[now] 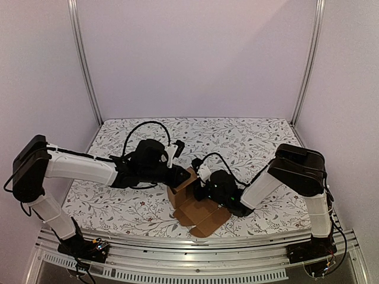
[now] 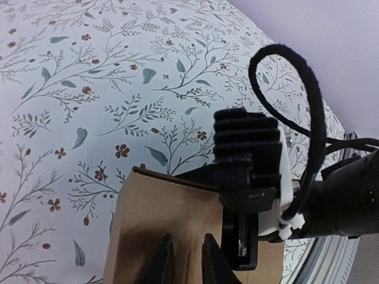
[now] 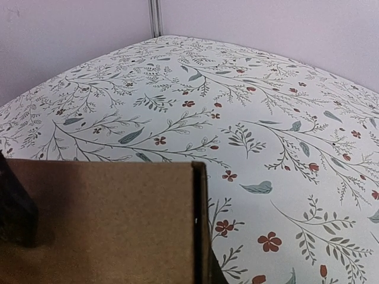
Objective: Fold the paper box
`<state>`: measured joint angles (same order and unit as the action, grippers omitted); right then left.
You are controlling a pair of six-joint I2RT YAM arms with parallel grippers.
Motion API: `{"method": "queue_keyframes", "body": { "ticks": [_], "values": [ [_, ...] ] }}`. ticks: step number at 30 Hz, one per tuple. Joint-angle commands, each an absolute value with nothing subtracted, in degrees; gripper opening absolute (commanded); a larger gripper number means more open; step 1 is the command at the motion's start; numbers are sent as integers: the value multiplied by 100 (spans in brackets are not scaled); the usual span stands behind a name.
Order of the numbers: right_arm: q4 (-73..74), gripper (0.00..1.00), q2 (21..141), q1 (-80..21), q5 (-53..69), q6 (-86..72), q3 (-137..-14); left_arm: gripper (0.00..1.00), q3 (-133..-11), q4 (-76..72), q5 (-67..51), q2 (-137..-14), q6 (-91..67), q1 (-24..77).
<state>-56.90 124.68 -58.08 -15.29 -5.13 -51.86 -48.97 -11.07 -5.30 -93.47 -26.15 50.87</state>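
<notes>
1. Found the paper box (image 1: 198, 212) at the lower middle of the overhead view, on the flowered table (image 1: 249, 142), between the two arms.
2. Saw it partly folded: one brown panel raised upright at its upper left, the other flaps lying flat toward the bottom edge of the frame.
3. Saw the left gripper (image 1: 181, 173) reaching in from the left of the frame, right at the top of the raised panel.
4. Noted its fingers (image 2: 163, 260) at the bottom middle of the left wrist view, set narrowly apart in front of the brown panel. Made out nothing pinched between them.
5. Saw the right gripper (image 1: 201, 180) coming in from the right of the overhead frame, meeting the same raised panel just beside the left gripper.
6. Took it as closed on the paper box. In the left wrist view, saw one of its black fingers lying over the right edge of the panel, low and right of centre.
7. In the right wrist view, found cardboard filling the lower left, with one panel seen edge-on running down to the bottom middle and hiding the fingers there.
8. Noted a black cable (image 2: 308, 89) looping through the upper right of the left wrist view, above the right gripper.
</notes>
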Motion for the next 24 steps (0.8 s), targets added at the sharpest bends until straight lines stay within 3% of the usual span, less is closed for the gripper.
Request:
{"method": "queue_keyframes", "body": {
  "ticks": [1, 7, 17, 24],
  "values": [
    [-5628, 0, 12369, -5829, -2073, -413, -5115, 23, -4863, -416, -225, -8953, -2519, 5036],
    [-5168, 0, 12019, -5893, -2781, -502, -4931, 45, -4865, -34, 223, -8292, -2436, 5042],
    [-3694, 0, 11526, -5963, -4045, -1576, -5028, 48, -4017, -477, 576, -7824, -2469, 5136],
    [-2985, 0, 11443, -6064, -4525, -2285, -5263, 49, -3415, -1677, 982, -8073, -2563, 5545]
  ]
}}
